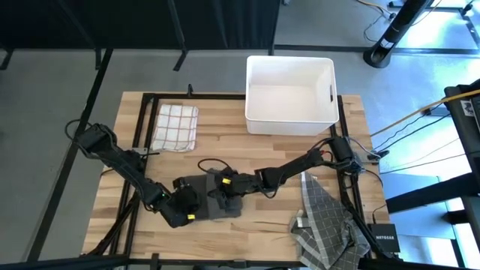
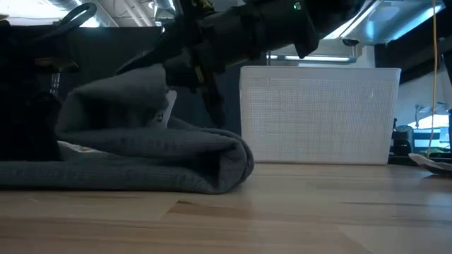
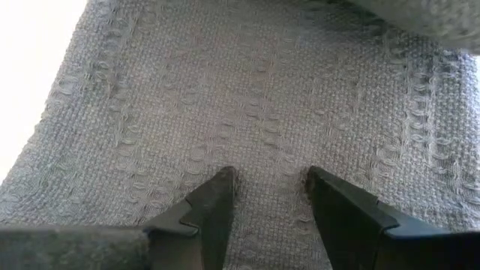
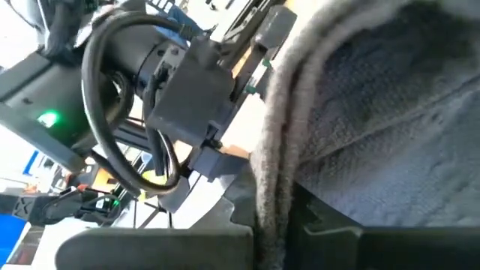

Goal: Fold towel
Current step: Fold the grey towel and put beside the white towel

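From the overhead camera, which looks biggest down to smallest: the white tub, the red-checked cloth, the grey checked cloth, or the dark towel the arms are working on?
1. White tub.
2. Grey checked cloth, though it is crumpled and runs off the table edge.
3. Red-checked cloth and dark grey towel: too close to rank, as the arms hide part of the towel.

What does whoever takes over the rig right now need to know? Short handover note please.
Left gripper: open, fingers resting on the dark grey woven towel at the table's front centre.
Right gripper: shut on that towel's edge, lifting it over.
Done: red-checked white towel lies folded at back left.
Left: finish this fold; grey checked towels are heaped front right; white plastic bin sits at the back.
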### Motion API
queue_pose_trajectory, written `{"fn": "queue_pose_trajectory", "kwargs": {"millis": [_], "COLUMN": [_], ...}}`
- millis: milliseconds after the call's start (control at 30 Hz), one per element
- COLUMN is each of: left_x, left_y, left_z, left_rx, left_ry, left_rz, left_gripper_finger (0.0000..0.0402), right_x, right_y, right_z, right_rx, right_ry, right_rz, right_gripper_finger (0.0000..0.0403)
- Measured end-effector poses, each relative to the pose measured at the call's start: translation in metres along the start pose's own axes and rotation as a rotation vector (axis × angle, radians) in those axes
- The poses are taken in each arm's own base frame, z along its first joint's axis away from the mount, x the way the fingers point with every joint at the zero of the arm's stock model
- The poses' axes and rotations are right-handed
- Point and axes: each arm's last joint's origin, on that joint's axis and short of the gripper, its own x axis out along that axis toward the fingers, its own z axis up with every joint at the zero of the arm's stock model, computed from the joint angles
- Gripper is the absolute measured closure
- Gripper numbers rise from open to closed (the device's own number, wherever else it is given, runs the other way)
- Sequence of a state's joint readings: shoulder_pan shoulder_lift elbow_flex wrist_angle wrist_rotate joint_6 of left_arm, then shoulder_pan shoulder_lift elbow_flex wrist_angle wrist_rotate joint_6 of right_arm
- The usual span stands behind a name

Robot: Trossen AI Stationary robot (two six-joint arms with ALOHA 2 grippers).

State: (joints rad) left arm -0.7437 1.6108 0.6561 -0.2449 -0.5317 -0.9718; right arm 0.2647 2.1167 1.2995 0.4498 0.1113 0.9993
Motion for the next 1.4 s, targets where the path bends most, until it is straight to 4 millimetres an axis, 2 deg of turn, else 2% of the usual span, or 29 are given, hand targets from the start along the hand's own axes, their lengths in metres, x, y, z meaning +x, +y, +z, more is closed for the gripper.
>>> {"fn": "queue_pose_trajectory", "kwargs": {"millis": [533, 667, 800, 1000, 1200, 1300, 1400], "left_x": [0.001, 0.000, -0.006, -0.036, -0.089, -0.115, -0.127], "left_y": [0.001, 0.001, -0.001, 0.000, 0.012, 0.016, 0.020], "left_z": [0.000, 0.001, 0.006, 0.024, 0.052, 0.068, 0.079], "left_rx": [0.014, 0.026, 0.056, 0.082, 0.049, 0.024, 0.030], "left_ry": [-0.001, -0.001, 0.006, 0.081, 0.165, 0.079, -0.126], "left_rz": [0.008, 0.006, -0.016, -0.046, -0.096, -0.174, -0.181], "left_gripper_finger": [0.0235, 0.0235, 0.0235, 0.0235, 0.0235, 0.0235, 0.0235], "right_x": [0.009, 0.010, 0.010, 0.010, 0.012, 0.013, 0.013], "right_y": [-0.014, -0.014, -0.014, -0.013, 0.000, 0.007, 0.009], "right_z": [-0.012, -0.012, -0.011, -0.011, -0.005, -0.001, -0.001], "right_rx": [0.037, 0.039, 0.052, 0.134, 0.167, 0.123, 0.054], "right_ry": [0.018, 0.010, 0.002, 0.014, 0.025, 0.023, 0.035], "right_rz": [-0.041, -0.028, -0.031, -0.020, 0.037, 0.062, 0.079], "right_gripper_finger": [0.0379, 0.0367, 0.0336, 0.0272, 0.0236, 0.0233, 0.0234]}}
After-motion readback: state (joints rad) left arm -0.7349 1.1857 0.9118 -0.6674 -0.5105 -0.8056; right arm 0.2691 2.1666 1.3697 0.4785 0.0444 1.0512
